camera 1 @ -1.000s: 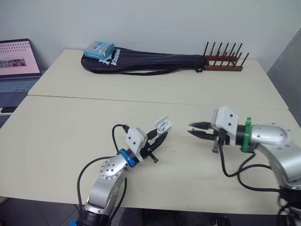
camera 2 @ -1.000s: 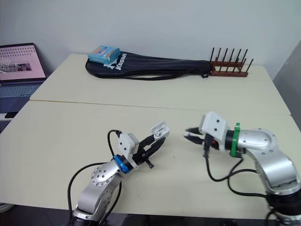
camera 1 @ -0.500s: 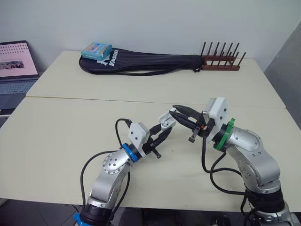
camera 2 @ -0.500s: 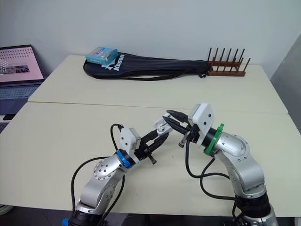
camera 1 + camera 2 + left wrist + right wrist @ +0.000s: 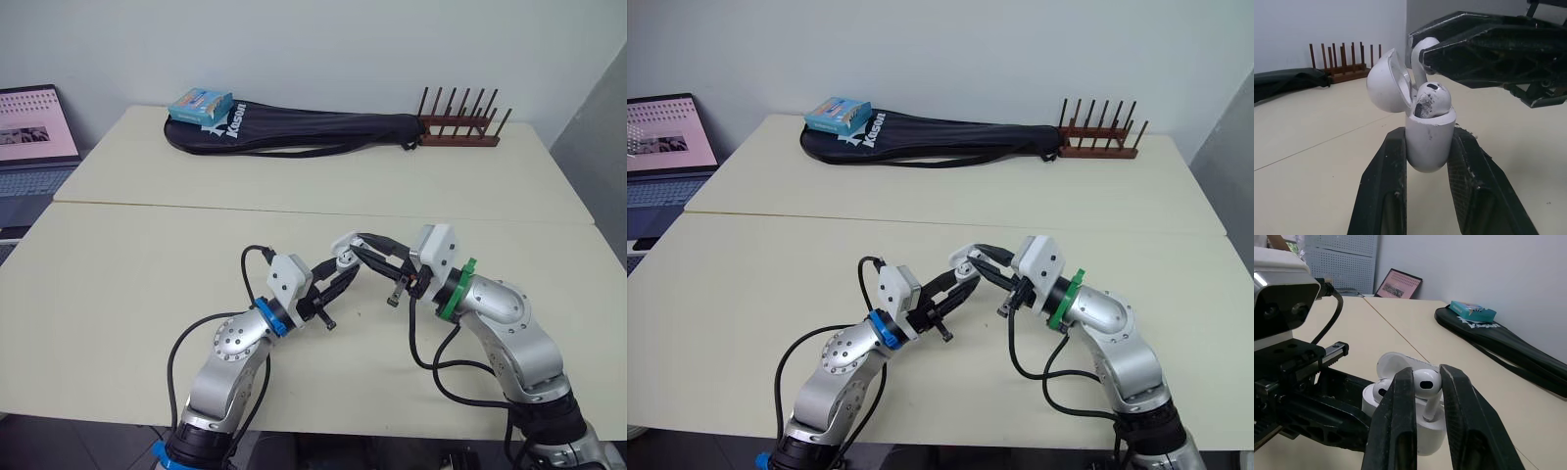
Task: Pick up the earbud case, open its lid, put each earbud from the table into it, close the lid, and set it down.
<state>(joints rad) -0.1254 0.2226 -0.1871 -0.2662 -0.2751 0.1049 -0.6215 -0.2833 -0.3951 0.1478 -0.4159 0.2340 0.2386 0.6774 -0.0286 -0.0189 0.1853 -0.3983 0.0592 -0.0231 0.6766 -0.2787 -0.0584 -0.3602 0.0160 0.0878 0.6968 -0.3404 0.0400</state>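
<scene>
White earbud case [image 5: 1427, 152] open in left pincer [image 5: 1428, 138], earbud [image 5: 1425, 381] in right pincer [image 5: 1427, 373]

A pale near worktop [image 5: 118, 294] meets a far worktop [image 5: 294, 181] along a thin seam, below a plain white wall [image 5: 323, 49]. On the far one lie a black racket bag [image 5: 313, 129], a blue box [image 5: 200, 104] on its left end, and a wooden peg rack [image 5: 460, 125]. An open laptop [image 5: 34, 132] stands off to the left.
</scene>
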